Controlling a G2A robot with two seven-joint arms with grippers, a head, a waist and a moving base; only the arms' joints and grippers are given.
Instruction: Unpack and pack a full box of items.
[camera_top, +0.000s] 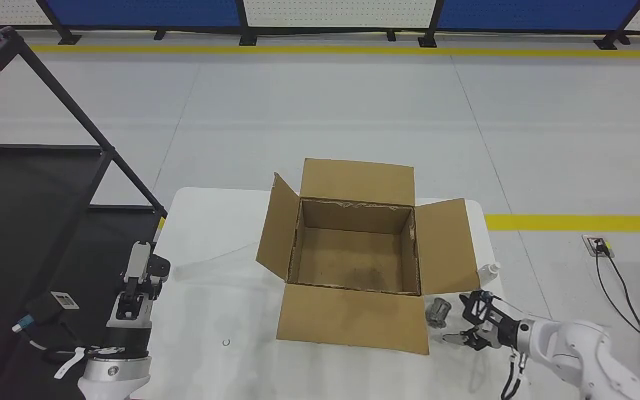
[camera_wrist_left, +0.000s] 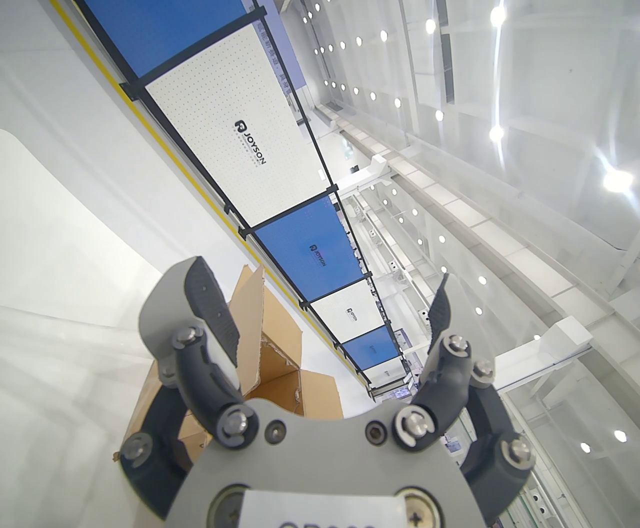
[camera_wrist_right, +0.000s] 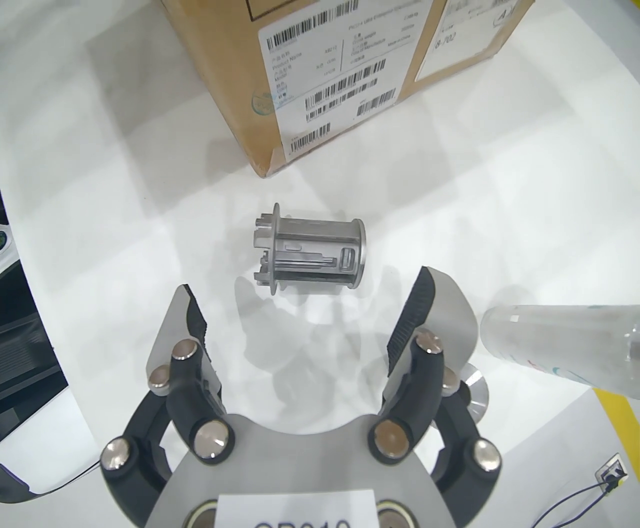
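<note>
Right wrist view: right gripper (camera_wrist_right: 307, 295), fingers spread, sits just short of the grey flanged metal cylinder (camera_wrist_right: 312, 252).
Cylinder lies on its side on the white table (camera_wrist_right: 125, 200), near a corner of the open brown cardboard box (camera_top: 350, 320). The jaws look set to straddle it for packing. Left gripper (camera_wrist_left: 320, 280) is spread, holds nothing and points upward, judged parked clear.

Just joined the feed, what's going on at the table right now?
The box stands open on the table and looks empty inside. The right gripper is open and holds nothing, just short of a small metal part lying on its side on the table by the box's corner. A clear tube lies nearby. The left gripper is open and empty, off at the box's other side, pointing upward.
</note>
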